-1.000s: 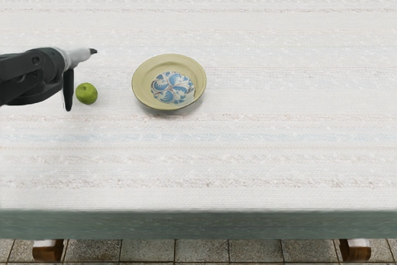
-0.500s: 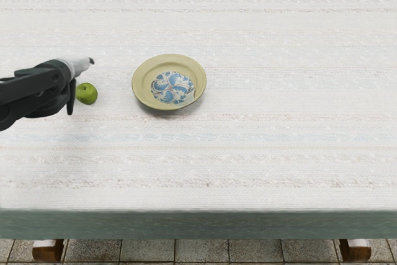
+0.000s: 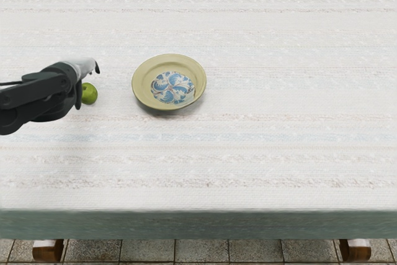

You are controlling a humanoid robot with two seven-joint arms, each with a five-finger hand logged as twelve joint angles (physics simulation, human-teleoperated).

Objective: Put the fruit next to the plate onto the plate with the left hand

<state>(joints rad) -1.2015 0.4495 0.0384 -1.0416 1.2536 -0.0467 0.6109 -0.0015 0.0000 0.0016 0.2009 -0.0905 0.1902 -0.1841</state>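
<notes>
A small green apple (image 3: pixel 91 94) lies on the white tablecloth, left of the plate (image 3: pixel 139 82) and apart from it. The plate is yellow-green with a blue and white pattern in its middle and holds nothing. My left hand (image 3: pixel 86 84) reaches in from the left edge on a dark arm and sits right at the apple's left and upper side, covering part of it. Its pale fingers (image 3: pixel 90 65) stretch over the apple and the dark thumb (image 3: pixel 79 97) hangs on the near side. The hand is open and has not closed on the fruit. The right arm is out of view.
The table (image 3: pixel 260 153) is wide, covered in a white striped cloth, with its front edge low in the picture. A teal wall runs behind the far edge.
My left hand has moved right and a little down toward the apple, now overlapping its left side. The apple and plate have not moved.
</notes>
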